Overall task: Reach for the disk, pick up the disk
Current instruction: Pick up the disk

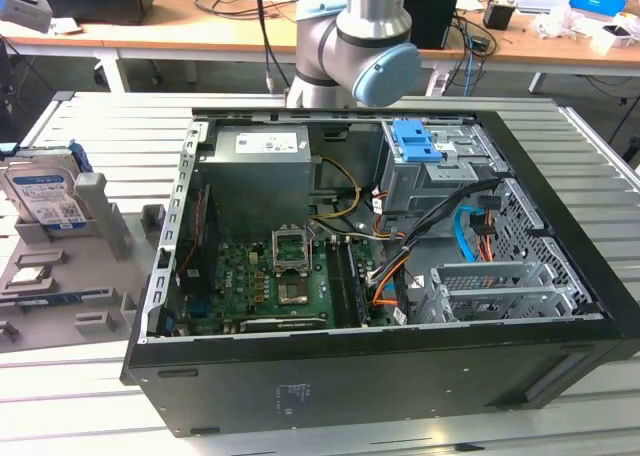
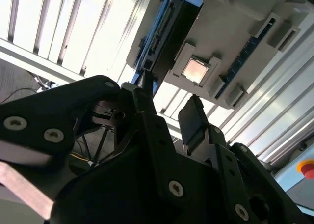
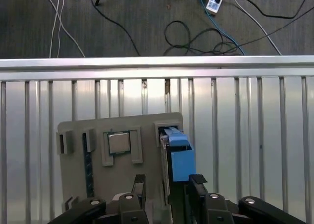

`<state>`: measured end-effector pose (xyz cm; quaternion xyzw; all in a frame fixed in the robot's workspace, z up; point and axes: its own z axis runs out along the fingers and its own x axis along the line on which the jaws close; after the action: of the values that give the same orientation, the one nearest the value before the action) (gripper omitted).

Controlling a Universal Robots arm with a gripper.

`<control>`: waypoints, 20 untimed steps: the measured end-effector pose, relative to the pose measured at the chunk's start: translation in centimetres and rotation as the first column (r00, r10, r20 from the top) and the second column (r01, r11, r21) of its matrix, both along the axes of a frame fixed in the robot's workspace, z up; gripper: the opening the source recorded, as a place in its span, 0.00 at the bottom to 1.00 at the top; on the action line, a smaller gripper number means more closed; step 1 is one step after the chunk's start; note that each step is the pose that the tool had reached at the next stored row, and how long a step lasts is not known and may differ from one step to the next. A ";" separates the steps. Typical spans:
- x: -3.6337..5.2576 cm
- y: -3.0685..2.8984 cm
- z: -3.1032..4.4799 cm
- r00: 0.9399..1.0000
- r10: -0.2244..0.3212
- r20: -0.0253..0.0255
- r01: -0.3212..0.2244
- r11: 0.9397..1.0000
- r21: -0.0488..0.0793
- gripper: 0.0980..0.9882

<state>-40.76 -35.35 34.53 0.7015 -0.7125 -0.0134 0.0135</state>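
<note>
Disks: we count 1, the disk [image 1: 45, 191], in grey tray [image 1: 112, 234], 9 o'clock of PC case [image 1: 380, 376], exterior view.
Chip [image 3: 118, 143]: 1, same tray.
Gripper [image 3: 168, 181]: fingers apart, holding nothing.

Exterior view holdings:
- Slatted metal table [image 1: 100, 126]: carries the case and the tray.
- Open black computer case [image 1: 300, 396]: centre to right of the frame.
- Grey plastic holder tray [image 1: 110, 231]: left edge, just beside the case.
- Silver-grey metal disk [image 1: 42, 191]: in a tray slot, upper left.
- Small square chip [image 1: 28, 274]: in a tray recess, below the disk in the frame.
- Blue plastic caddy [image 1: 415, 141]: inside the case, upper right.
- Grey robot arm [image 1: 355, 36]: top centre, behind the case.
- Wooden desk [image 1: 180, 31]: across the top, behind the table.

First wrist view:
- Black gripper [image 3: 168, 182]: over the tray, fingers apart, near the disk [image 3: 179, 155] and clear of it.
</note>
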 end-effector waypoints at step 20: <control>-0.78 0.97 -4.36 0.997 0.074 0.000 -0.074 0.997 0.000 0.43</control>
<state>-41.53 -34.38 30.17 0.7273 -0.6861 -0.0129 0.0140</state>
